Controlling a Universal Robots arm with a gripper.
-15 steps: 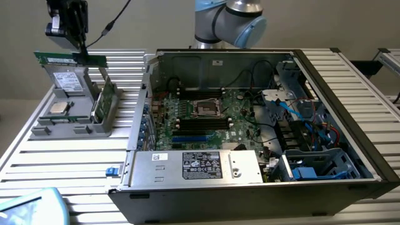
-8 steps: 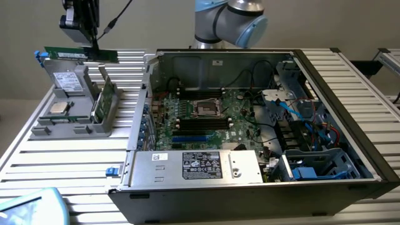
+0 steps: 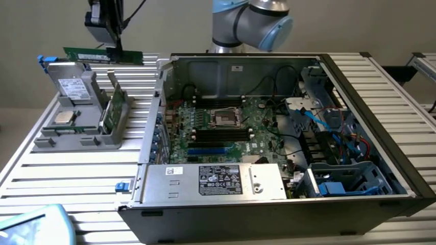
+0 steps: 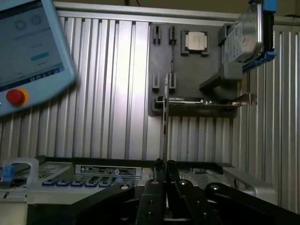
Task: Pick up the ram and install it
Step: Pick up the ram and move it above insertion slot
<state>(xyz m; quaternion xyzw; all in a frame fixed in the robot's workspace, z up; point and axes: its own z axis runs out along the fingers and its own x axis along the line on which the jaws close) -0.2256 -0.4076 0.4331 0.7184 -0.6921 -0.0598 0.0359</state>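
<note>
Now, ram (image 3: 85, 53) within the claw (image 4: 165, 164).

The pincer (image 4: 165, 164) hangs raised, pointing straight down, jaws clamped nearly together.

i see the ram (image 3: 87, 54), a long thin dark green stick with a pale label, lying level in the air at the exterior view's upper left, pinched in the closed end effector (image 3: 117, 53). in the wrist view the ram (image 4: 165, 126) shows edge-on.
</note>
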